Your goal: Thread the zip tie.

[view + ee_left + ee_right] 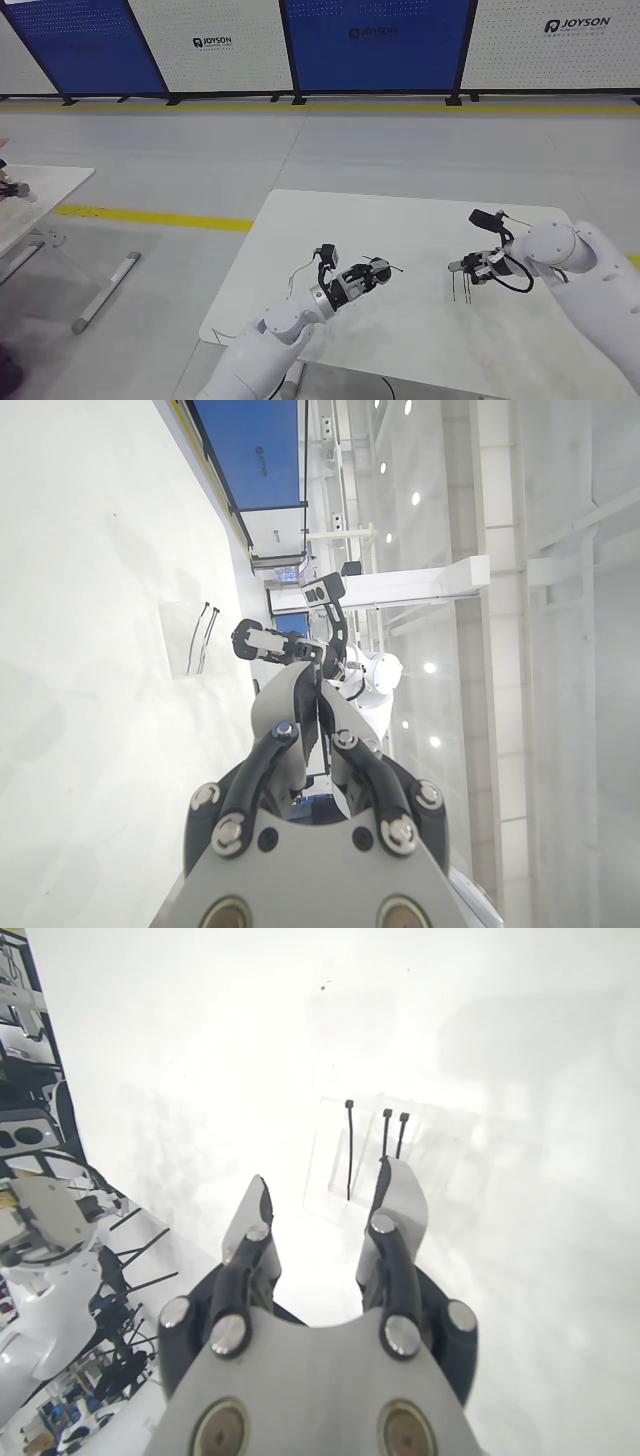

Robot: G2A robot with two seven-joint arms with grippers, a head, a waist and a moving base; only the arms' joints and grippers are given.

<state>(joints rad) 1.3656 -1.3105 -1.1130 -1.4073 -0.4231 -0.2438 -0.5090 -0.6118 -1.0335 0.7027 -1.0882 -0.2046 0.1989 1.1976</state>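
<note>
Three black zip ties [348, 1148] lie side by side on a clear holder [317, 1163] on the white table [400, 230]. My right gripper [322, 1178] hovers open just above them, with nothing between its fingers. In the top view it [458, 267] sits over the ties [462, 290] at the table's right. My left gripper [312, 685] is shut, with a thin black zip tie strap [327, 750] pinched between its pads. It is held up over the table's middle [375, 270], apart from the right gripper [245, 640].
The table's near-left edge [225, 320] is close below the left arm. A second white table [40, 195] stands off to the left across the floor. Bare table surface lies between the two grippers and behind them.
</note>
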